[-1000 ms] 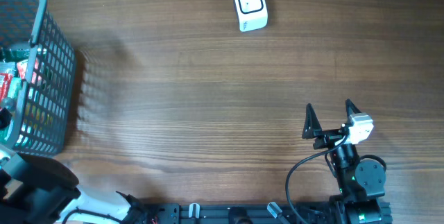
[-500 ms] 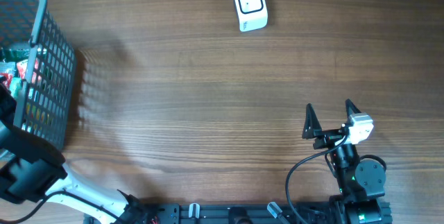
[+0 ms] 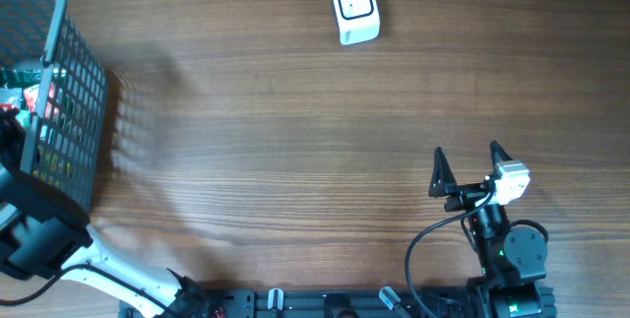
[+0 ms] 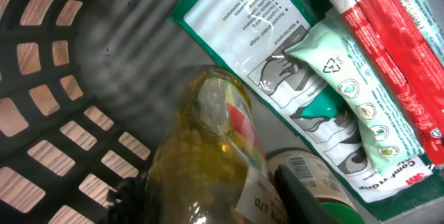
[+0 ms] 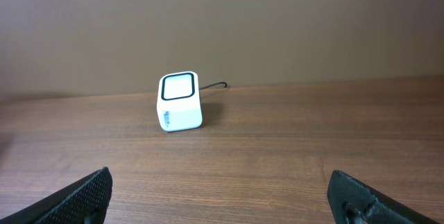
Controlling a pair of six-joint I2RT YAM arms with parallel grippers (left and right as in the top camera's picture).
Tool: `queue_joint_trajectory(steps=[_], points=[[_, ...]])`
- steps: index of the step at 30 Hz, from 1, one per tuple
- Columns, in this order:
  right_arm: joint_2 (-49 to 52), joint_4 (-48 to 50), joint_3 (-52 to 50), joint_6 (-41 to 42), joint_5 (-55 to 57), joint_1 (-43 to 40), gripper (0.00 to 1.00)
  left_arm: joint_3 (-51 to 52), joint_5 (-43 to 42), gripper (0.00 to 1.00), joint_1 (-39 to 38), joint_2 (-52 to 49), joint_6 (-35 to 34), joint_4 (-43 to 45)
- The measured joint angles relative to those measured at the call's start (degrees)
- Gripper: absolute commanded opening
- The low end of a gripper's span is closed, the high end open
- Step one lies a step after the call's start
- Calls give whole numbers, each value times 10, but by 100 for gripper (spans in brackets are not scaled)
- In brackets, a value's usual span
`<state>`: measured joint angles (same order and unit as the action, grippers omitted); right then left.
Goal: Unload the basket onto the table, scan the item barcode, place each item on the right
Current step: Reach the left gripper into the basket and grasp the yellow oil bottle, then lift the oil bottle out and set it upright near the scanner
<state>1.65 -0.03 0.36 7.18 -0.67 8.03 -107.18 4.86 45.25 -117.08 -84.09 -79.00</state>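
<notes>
Well, the left gripper [image 4: 215,200] is down inside the grey basket [image 3: 69,92] at the table's [image 3: 295,141] left edge. Its fingers sit either side of a bottle of yellow liquid [image 4: 208,134] lying among packets [image 4: 257,37]; I cannot tell whether they pinch it. Near right, the right gripper [image 3: 468,160] rests spread wide, holding nothing, facing the white scanner [image 3: 354,8] at the far edge.

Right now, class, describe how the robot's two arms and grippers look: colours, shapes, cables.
The right gripper has pointed black fingers, a white block and a looping black cable. The left arm is black with a white link.
</notes>
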Motion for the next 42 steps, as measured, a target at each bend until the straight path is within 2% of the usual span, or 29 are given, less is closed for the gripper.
queue_joint_trajectory(steps=[2, 9, 13, 21, 24, 26, 29, 31, 36, 39, 42], points=[[0, 0, 0, 0, 0, 0, 100, 0, 0, 18, 0, 0, 1, -3], [0, 0, 0, 0, 0, 0, 100, 2, -11, 19, 17, 9, 9, -4], [0, 0, 0, 0, 0, 0, 100, 7, -13, 15, 41, 55, 43, 14], [0, 0, 0, 0, 0, 0, 100, 7, -5, 31, 58, 230, 237, 140], [0, 0, 0, 0, 0, 0, 100, 7, -72, 29, 58, 300, 361, 206], [0, 0, 0, 0, 0, 0, 100, 7, -146, 24, 57, 340, 413, 237], [0, 0, 0, 0, 0, 0, 100, 7, -227, 22, 48, 381, 444, 251], [0, 0, 0, 0, 0, 0, 100, 7, -271, 22, 18, 403, 457, 250], [0, 0, 0, 0, 0, 0, 100, 7, -290, 20, -172, 421, 485, 244], [0, 0, 0, 0, 0, 0, 100, 7, -255, 19, -321, 419, 503, 230], [0, 0, 0, 0, 0, 0, 99, 7, -178, 19, -487, 406, 528, 214]])
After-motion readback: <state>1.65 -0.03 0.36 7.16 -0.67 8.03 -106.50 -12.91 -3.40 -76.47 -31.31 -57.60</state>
